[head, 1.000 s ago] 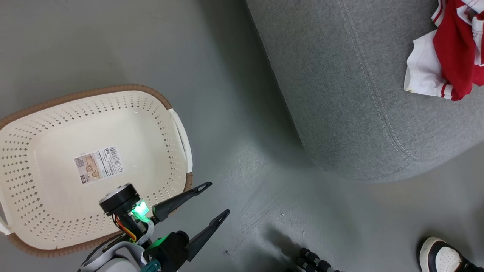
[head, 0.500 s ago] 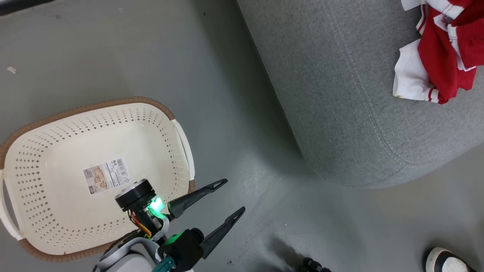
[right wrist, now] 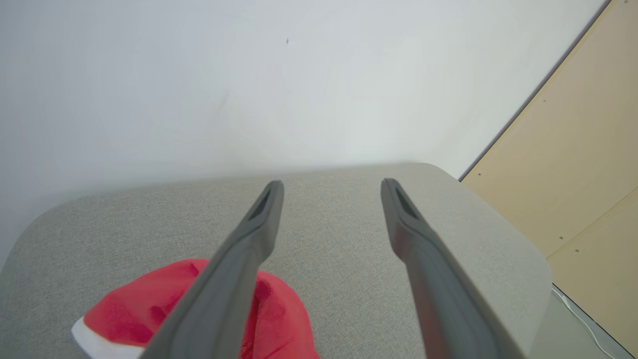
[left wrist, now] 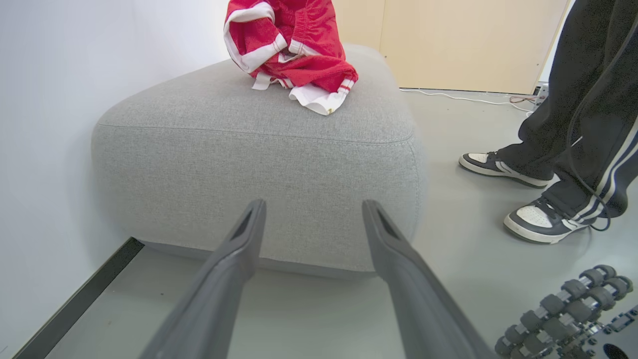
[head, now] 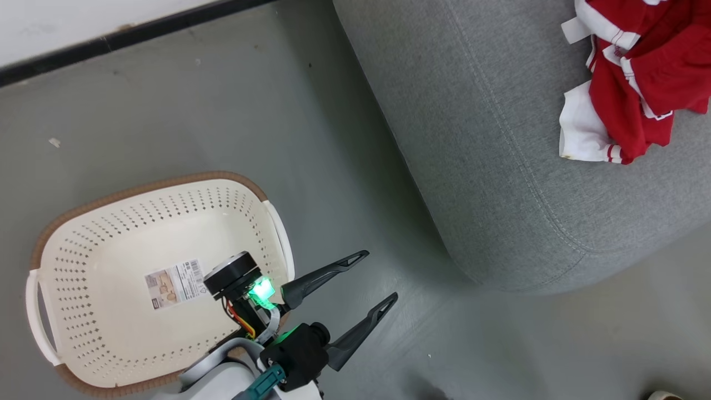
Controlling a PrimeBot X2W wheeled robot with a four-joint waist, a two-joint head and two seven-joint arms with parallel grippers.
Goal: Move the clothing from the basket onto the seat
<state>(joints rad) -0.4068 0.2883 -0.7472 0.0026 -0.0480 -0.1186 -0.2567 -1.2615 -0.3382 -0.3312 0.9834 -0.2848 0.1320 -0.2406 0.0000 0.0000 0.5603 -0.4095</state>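
- The left end effector (head: 376, 278), at the lower centre of the head view, has its two fingers wide apart and holds nothing. The fingers reach over the floor (head: 344, 139), just beside the basket (head: 144, 186).
- The right end effector (right wrist: 333, 184) is also spread and empty, above the seat (right wrist: 329, 249).
- The basket, at the lower left, shows its bare bottom with the label (head: 175, 276). I judge nothing is left to pick.
- The clothing (head: 633, 83) lies crumpled on the seat at the upper right, well apart from the basket, probably as it fell when let go.

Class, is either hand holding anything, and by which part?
Nothing is held: left hand and right hand are open; the clothing lies on the seat.
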